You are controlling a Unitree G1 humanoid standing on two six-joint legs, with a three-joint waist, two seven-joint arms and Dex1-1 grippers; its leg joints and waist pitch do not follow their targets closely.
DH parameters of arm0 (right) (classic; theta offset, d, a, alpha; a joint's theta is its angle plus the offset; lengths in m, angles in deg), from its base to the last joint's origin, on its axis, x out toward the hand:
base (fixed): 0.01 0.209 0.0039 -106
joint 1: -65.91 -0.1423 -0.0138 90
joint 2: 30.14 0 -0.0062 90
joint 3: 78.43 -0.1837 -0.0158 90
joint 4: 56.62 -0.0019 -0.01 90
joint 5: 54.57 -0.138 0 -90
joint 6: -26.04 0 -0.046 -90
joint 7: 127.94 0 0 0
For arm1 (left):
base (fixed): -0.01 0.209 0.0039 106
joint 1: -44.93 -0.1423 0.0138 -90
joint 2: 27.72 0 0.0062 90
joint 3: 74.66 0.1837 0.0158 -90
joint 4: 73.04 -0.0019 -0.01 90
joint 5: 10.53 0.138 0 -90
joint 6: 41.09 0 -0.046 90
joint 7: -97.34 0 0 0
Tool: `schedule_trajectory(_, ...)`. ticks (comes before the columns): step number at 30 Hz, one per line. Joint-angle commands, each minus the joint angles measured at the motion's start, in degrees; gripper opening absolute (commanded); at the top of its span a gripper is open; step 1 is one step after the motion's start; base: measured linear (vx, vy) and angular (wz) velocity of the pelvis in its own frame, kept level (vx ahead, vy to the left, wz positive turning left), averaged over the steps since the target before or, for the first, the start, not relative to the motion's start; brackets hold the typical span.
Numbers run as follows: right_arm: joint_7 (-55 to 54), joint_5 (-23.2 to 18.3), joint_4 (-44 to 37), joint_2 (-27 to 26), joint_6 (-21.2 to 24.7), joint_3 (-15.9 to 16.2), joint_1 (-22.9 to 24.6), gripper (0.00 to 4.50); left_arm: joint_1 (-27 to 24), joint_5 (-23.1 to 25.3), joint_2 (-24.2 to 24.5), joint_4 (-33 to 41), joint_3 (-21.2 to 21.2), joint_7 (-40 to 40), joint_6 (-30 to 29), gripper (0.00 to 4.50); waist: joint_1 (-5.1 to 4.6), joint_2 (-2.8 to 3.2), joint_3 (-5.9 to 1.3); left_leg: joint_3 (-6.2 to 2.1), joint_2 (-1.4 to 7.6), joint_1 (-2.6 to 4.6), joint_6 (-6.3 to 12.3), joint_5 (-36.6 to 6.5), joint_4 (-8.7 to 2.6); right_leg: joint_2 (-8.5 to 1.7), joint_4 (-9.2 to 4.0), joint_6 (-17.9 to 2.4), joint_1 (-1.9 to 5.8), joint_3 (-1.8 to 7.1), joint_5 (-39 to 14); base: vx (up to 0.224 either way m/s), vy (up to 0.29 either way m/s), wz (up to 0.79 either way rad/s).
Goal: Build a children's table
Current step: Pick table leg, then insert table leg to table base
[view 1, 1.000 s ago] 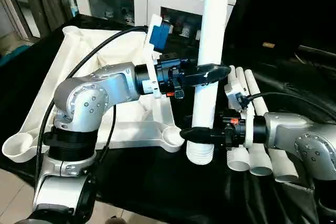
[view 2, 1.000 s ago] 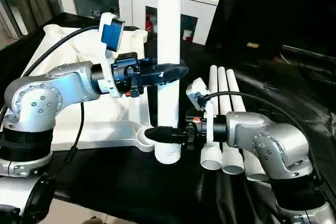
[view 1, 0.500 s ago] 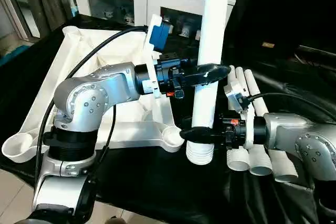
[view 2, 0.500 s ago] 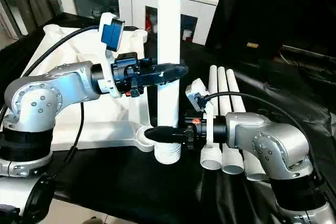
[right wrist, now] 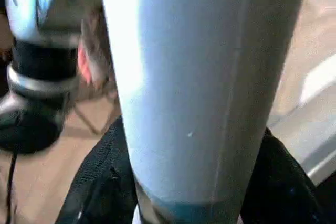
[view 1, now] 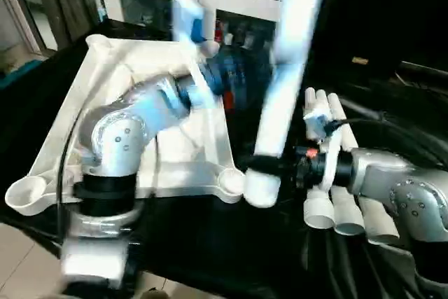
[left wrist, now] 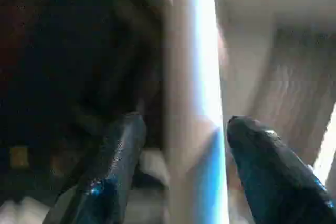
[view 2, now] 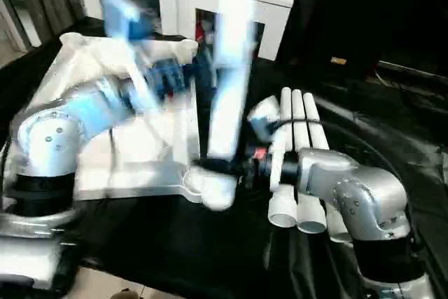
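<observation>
**A:** You have one table leg standing nearly upright and leaning a little to the right at the top. Its thick lower end hangs just beside the near right corner socket of the table top, which lies upside down on the black cloth to the left. I cannot tell if the end already touches the socket.

**B:** And the grippers?

**A:** The right gripper is clamped on the leg close to its lower end; in the right wrist view a dark finger shows on each side of it. The left gripper has its fingers apart around the upper part, and there is a gap at least on one side.

**B:** So what can go wrong?

**A:** I think only one low grip carries a long leg now. The top can swing over and pull the lower end away from the socket. If you push down while it leans, it may jam on the rim or slide the table top. The three spare legs lie just under your right arm, so a wide move may knock them.
</observation>
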Motion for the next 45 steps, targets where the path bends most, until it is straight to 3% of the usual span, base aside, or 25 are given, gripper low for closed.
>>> schedule_trajectory(1, -0.8, -1.5, -0.8, -0.4, -1.7, -2.3, 0.6, 1.94, 0.7, -2.4, -1.4, -1.4, -3.0, 3.4, 2.2, 2.98, 0.26, 0.81, -4.39, 2.02, -1.78, -1.03, -0.23, -5.3, -3.92, -0.75, -3.86, -11.5, 4.77, 0.47, -8.5, 0.0, 0.0, 0.0)
schedule_trajectory(5, -2.3, -0.6, -1.9, -2.0, -5.2, -3.9, 2.4, 1.93, 0.1, -6.5, -4.2, -1.8, -7.3, 5.5, 5.0, 2.98, 0.05, 0.86, -4.34, 2.0, -1.83, -1.07, -0.03, -6.2, -3.99, -0.7, -4.17, -10.4, 4.62, 0.39, -11.1, 0.0, 0.0, 0.0)
schedule_trajectory(8, -7.5, 5.4, -1.6, -3.8, -11.9, -4.9, 3.4, 1.93, -0.7, -0.7, -2.1, -2.6, -7.2, 9.7, 5.9, 2.98, 0.09, 1.09, -4.34, 1.87, -1.69, -0.99, -0.17, -6.3, -4.1, -0.73, -4.17, -9.8, 4.42, 0.33, -11.4, 0.0, 0.0, 0.0)
schedule_trajectory(9, -9.2, 7.6, -1.4, -4.3, -14.3, -5.0, 3.6, 1.93, -1.0, 2.5, -0.8, -2.9, -6.3, 11.2, 5.9, 2.98, -0.25, 1.07, -4.28, 1.83, -1.66, -0.83, -0.65, -6.4, -4.26, -0.62, -4.36, -7.5, 4.22, 0.23, -13.2, 0.0, 0.0, 0.0)
schedule_trajectory(10, -13.3, 12.1, -1.5, -5.3, -18.7, -5.5, 4.3, 1.93, -3.0, 15.8, 3.6, -4.6, -0.6, 15.2, 9.7, 2.98, -0.22, 0.74, -4.21, 1.89, -1.79, -0.84, -0.62, -6.6, -4.27, -0.55, -4.51, -6.8, 4.32, 0.25, -14.6, 0.0, 0.0, 0.0)
schedule_trajectory(11, -13.3, 12.1, -1.5, -5.3, -18.7, -5.5, 4.3, 1.93, -3.0, 15.8, 3.6, -4.6, -0.6, 15.2, 9.7, 2.98, -0.13, 1.01, -4.15, 1.78, -1.54, -0.81, -0.59, -6.7, -4.45, -0.64, -4.67, -6.0, 4.07, 0.25, -15.2, 0.0, 0.0, 0.0)
schedule_trajectory(14, -21.8, 14.7, -3.6, -7.7, -18.1, -7.8, 7.1, 1.93, -10.4, 35.6, 12.5, -6.1, 9.6, 20.6, 18.8, 2.98, -0.35, 2.01, -4.33, 1.54, -1.55, -0.66, -1.01, -5.3, -4.61, -0.54, -4.48, -2.9, 4.01, 0.44, -13.9, 0.0, 0.0, 0.0)
schedule_trajectory(17, -26.1, 15.4, -4.8, -9.7, -17.9, -9.0, 9.3, 1.93, -14.8, 39.3, 13.8, -4.1, 11.4, 22.3, 20.8, 2.98, -0.53, 2.14, -4.65, 1.64, -1.53, -0.51, -1.81, -4.2, -4.51, -0.48, -3.82, -5.2, 3.94, 0.53, -9.1, 0.0, 0.0, 0.0)
schedule_trajectory(19, -29.6, 18.8, -5.9, -11.0, -20.4, -8.7, 12.0, 1.93, -19.4, 40.9, 13.6, -1.1, 12.0, 23.8, 21.9, 2.98, -0.47, 3.31, -4.52, 1.62, -1.59, -0.45, -2.57, -5.6, -4.54, -0.35, -3.62, -7.4, 3.83, 0.47, -6.8, 0.0, 0.0, 0.0)
schedule_trajectory(21, -33.9, 23.9, -5.9, -13.2, -24.6, -7.0, 15.2, 1.93, -25.1, 43.4, 12.5, 1.9, 12.2, 25.8, 25.8, 2.98, -0.46, 2.9, -4.51, 1.68, -1.41, -0.77, -2.23, -5.8, -4.54, -0.52, -3.87, -8.0, 4.01, 0.51, -6.2, 0.0, 0.0, 0.0)
schedule_trajectory(26, -38.6, 31.4, -4.4, -14.0, -28.3, -2.1, 18.0, 1.93, -29.3, 44.9, 11.0, 1.1, 11.6, 29.0, 30.0, 2.98, -1.15, 3.25, -3.94, 1.86, -1.89, -0.67, -1.69, -13.9, -5.01, -0.38, -5.32, -4.1, 3.28, 0.71, -19.7, 0.0, 0.0, 0.0)
schedule_trajectory(29, -40.6, 31.7, -4.8, -14.7, -26.3, -2.0, 18.8, 1.93, -31.1, 46.4, 10.5, 1.0, 10.4, 31.5, 31.2, 2.98, -0.91, 2.44, -3.93, 2.46, -2.98, -1.81, 4.25, -12.1, -3.81, -3.07, -7.2, 0.0, 3.84, 2.61, -32.5, 0.0, 0.0, 0.0)
schedule_trajectory(30, -40.6, 31.5, -5.0, -14.7, -26.0, -2.1, 18.9, 1.93, -31.4, 46.7, 10.7, 1.1, 10.4, 31.7, 31.5, 2.98, -0.55, 2.28, -4.05, 2.0, -3.1, -2.3, 7.62, -9.5, -2.76, -4.91, -7.89, 1.1, 4.17, 4.01, -36.5, 0.0, 0.0, 0.0)
schedule_trajectory(31, -40.7, 31.5, -5.2, -14.7, -25.9, -1.9, 19.2, 1.93, -31.8, 47.1, 10.8, 1.3, 10.5, 31.8, 31.9, 2.98, -0.01, 2.09, -4.38, 1.36, -3.27, -2.86, 11.0, -7.1, -1.06, -7.25, -8.68, 1.0, 4.72, 5.86, -38.3, -0.017, 0.067, 0.03)
schedule_trajectory(32, -40.9, 31.9, -5.3, -14.6, -25.9, -1.8, 19.2, 1.93, -31.9, 47.1, 10.8, 1.3, 10.4, 31.9, 31.9, 2.98, 0.18, 1.85, -4.4, 0.87, -3.26, -3.2, 12.27, -6.5, -0.22, -8.26, -9.08, 0.3, 4.97, 6.76, -39.0, -0.032, 0.136, 0.06)
schedule_trajectory(33, -41.7, 33.0, -5.7, -14.4, -26.1, -1.3, 19.6, 1.93, -32.1, 47.0, 10.7, 1.4, 10.1, 32.0, 31.9, 2.98, 0.35, 2.46, -4.36, -0.3, -2.79, -3.52, 13.84, -5.2, 0.92, -9.9, -9.61, -2.3, 4.63, 7.9, -38.8, -0.024, 0.118, 0.05)
schedule_trajectory(35, -42.1, 33.9, -6.0, -14.2, -26.1, -1.1, 20.3, 1.93, -32.6, 47.0, 10.5, 1.7, 10.1, 31.9, 31.6, 2.98, -0.15, 2.88, -4.25, 0.19, -2.89, -2.35, 16.87, -3.7, -1.08, -6.12, -8.55, -5.7, 2.79, 5.78, -32.1, -0.021, 0.127, 0.12)
schedule_trajectory(36, -41.8, 35.4, -5.8, -14.0, -27.8, -0.7, 21.0, 1.93, -32.9, 47.4, 9.9, 2.1, 10.2, 32.0, 31.7, 2.98, -1.04, 2.74, -4.34, 1.44, -3.64, -0.99, 20.91, -3.3, -2.66, -2.78, -6.99, -6.1, 1.8, 3.37, -25.8, -0.024, 0.183, 0.16)
schedule_trajectory(37, -41.6, 36.3, -5.5, -14.0, -29.1, -0.4, 21.4, 1.93, -32.9, 47.8, 9.6, 2.3, 10.2, 32.1, 31.9, 2.98, -1.66, 3.6, -4.66, 1.97, -3.7, 0.61, 25.04, -2.3, -3.14, -1.13, -5.91, -6.5, 0.77, 2.04, -20.8, -0.027, 0.182, 0.15)
schedule_trajectory(38, -41.2, 35.9, -4.6, -14.7, -30.5, -1.0, 21.7, 1.93, -32.8, 48.5, 9.2, 2.3, 10.4, 32.7, 32.4, 2.98, -2.53, 4.07, -4.27, 2.21, -3.86, 1.61, 28.38, -4.0, -3.83, -0.06, -5.53, -6.3, -0.17, 0.46, -19.2, -0.027, 0.182, 0.15)
schedule_trajectory(40, -41.0, 35.4, -3.4, -15.3, -32.1, -0.8, 21.6, 1.93, -32.6, 48.5, 8.5, 1.6, 10.4, 34.0, 32.1, 2.98, -3.8, 4.18, -3.94, 2.66, -4.24, 0.94, 29.33, -7.8, -5.29, 0.53, -4.4, -5.3, 0.46, -1.69, -16.4, -0.038, 0.201, 0.11)
schedule_trajectory(42, -41.5, 35.0, -2.8, -15.9, -32.7, -0.9, 21.2, 1.93, -32.4, 49.3, 8.8, 1.2, 11.2, 33.9, 32.9, 2.98, -4.75, 4.23, -3.52, 2.61, -3.98, 0.13, 27.0, -13.6, -6.68, 0.27, -4.25, -3.7, 1.43, -2.76, -14.6, -0.052, 0.179, 0.06)
schedule_trajectory(43, -41.9, 34.7, -2.5, -16.4, -32.8, -1.0, 21.0, 1.93, -32.3, 49.9, 9.3, 1.0, 11.9, 33.6, 33.6, 2.98, -5.02, 4.36, -3.45, 1.59, -3.01, -0.23, 21.76, -19.7, -7.18, -0.42, -5.05, -4.0, 2.38, -2.61, -14.3, -0.073, 0.122, 0.03)
schedule_trajectory(44, -42.5, 34.0, -2.5, -17.4, -32.3, -1.5, 20.5, 1.93, -31.8, 51.1, 9.6, 0.7, 12.3, 34.0, 33.2, 2.98, -5.04, 4.96, -3.46, 0.11, -1.95, -0.15, 12.86, -27.9, -7.91, -0.78, -5.3, -3.5, 2.89, -1.9, -13.8, -0.073, 0.122, 0.03)
schedule_trajectory(45, -42.5, 33.0, -2.5, -18.2, -31.8, -1.9, 19.8, 1.93, -31.0, 51.3, 9.1, 0.5, 12.4, 34.6, 32.7, 2.98, -5.27, 4.97, -3.32, -0.61, -1.5, -0.09, 7.75, -32.4, -8.41, -0.62, -5.47, -2.7, 2.92, -1.61, -13.2, -0.08, 0.082, 0.02)
